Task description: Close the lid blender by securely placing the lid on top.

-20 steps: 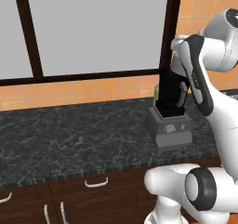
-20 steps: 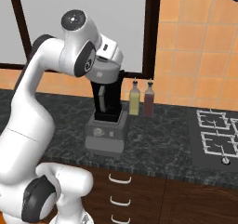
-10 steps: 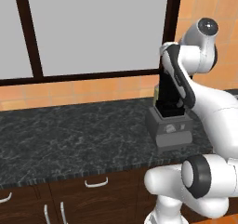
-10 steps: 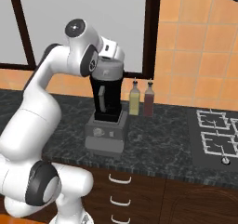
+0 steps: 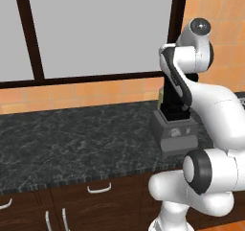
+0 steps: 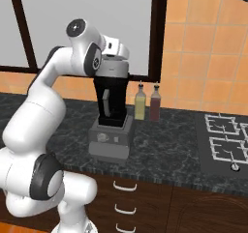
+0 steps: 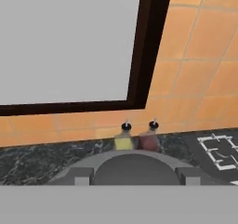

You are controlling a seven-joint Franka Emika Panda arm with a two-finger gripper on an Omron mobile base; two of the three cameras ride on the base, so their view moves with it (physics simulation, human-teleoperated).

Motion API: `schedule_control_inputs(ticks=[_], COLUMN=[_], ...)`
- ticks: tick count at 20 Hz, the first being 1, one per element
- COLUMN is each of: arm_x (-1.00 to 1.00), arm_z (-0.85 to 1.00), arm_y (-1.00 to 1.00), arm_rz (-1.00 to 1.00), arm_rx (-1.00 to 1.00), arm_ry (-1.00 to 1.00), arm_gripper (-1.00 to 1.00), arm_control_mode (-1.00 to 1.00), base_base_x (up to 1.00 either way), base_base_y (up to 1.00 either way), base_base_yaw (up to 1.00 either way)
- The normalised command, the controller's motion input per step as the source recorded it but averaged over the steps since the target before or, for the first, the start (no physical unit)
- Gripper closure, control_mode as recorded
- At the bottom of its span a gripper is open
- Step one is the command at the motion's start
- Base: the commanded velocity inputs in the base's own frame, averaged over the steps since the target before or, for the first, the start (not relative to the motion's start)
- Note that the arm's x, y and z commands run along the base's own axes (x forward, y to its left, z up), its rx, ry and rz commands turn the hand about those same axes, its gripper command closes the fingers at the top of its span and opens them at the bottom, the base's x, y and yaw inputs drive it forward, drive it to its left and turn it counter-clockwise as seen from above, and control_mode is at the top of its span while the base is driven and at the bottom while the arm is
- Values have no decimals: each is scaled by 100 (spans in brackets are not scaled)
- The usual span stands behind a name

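The blender stands on the dark counter with its grey base and round dial facing front. Its black jar rises behind a side handle. The grey lid rests at the jar's mouth, right under my white hand. My gripper comes down on it from above. In the hand view the lid is a round dome between my two finger tips, which touch its sides, so the gripper is shut on it. In the left base view my forearm hides only the top and right edge of the jar.
Two bottles, one yellow and one dark red, stand just behind the blender to its right. A stove top lies further right. A large window runs behind the counter, with drawers below.
The arm's elbow and shoulder links have swung upward and outward. The hand has stayed over the jar's mouth, with the lid still under it.
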Motion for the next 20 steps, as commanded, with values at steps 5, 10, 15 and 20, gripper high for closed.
schedule_control_inputs(ticks=[5, 10, 15, 20], arm_x=[-6, 6, 10, 0], arm_z=[23, 11, 12, 1], arm_y=[3, 2, 12, 8], arm_rz=[1, 8, 10, 9], arm_rx=[-6, -2, 0, 0], arm_ry=[-11, -23, -18, -13], arm_gripper=[100, 100, 100, 100], arm_control_mode=[-100, -100, -100, -100], base_base_x=[0, 0, 0, 0], base_base_y=[0, 0, 0, 0], base_base_yaw=[0, 0, 0, 0])
